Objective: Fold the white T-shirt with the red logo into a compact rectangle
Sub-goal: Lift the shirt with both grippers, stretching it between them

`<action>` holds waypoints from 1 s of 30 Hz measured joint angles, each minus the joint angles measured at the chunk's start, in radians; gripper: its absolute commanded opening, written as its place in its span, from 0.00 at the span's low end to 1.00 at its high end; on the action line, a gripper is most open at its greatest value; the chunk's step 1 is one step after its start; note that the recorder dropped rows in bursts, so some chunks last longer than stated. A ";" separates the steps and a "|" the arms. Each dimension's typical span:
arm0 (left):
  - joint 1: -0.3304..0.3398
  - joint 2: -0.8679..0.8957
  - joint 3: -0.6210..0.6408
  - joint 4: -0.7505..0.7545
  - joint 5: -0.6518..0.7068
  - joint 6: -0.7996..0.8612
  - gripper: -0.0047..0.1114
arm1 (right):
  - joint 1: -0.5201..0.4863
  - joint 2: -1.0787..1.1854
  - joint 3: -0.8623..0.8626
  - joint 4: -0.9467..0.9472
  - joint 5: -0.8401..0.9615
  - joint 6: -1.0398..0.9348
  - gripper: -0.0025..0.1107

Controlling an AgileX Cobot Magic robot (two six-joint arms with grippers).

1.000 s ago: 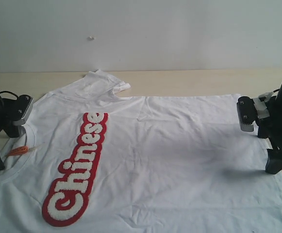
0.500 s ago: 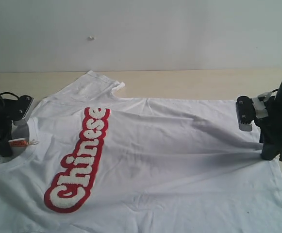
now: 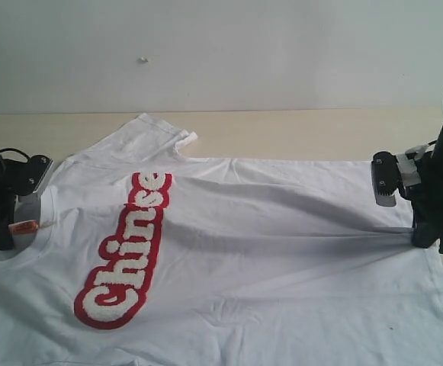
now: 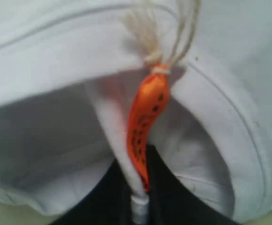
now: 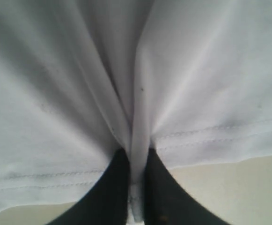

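While both pincers are closed down to a sliver, each has cloth between its jaws, so log that before you move.

Left gripper (image 4: 138,190): pinched on a fold of the collar (image 4: 220,103), with the orange neck tag (image 4: 145,122) caught alongside the fold.
Right gripper (image 5: 135,187): pinched on a pleat of the hem (image 5: 210,136), with stitching visible on either side of the jaws.

Outward: the white T-shirt (image 3: 267,252) lies face up across the table (image 3: 297,126), collar end at your left arm and hem end at your right. Between the two grips the cloth is drawn into a shallow, taut ridge; the rest lies on the table. The red logo (image 3: 126,252) runs along the chest nearer the left gripper, partly swallowed by a crease that hides one "e". One sleeve (image 3: 156,130) lies flat on the far side.

Step in hand, as I judge it: lifting along the collar-to-hem line for a first lengthwise fold.
- Raise both arms together and level — uneven height will skew the crease.
- Hold only light tension, because thin cotton can slip out of a narrow pinch.
- Check the left grip; if it bites more tag than collar, that end may slip out.

Containers: none visible in any view, so nothing to record.
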 measured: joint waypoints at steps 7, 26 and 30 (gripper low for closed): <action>0.000 -0.027 0.020 0.021 -0.007 -0.034 0.04 | 0.000 -0.052 0.011 -0.010 -0.025 0.040 0.02; 0.005 -0.385 0.030 -0.074 -0.039 -0.104 0.04 | -0.003 -0.413 0.013 0.138 -0.020 -0.031 0.02; 0.028 -0.463 0.030 -0.074 -0.050 -0.215 0.04 | -0.003 -0.493 0.013 0.167 -0.002 -0.039 0.02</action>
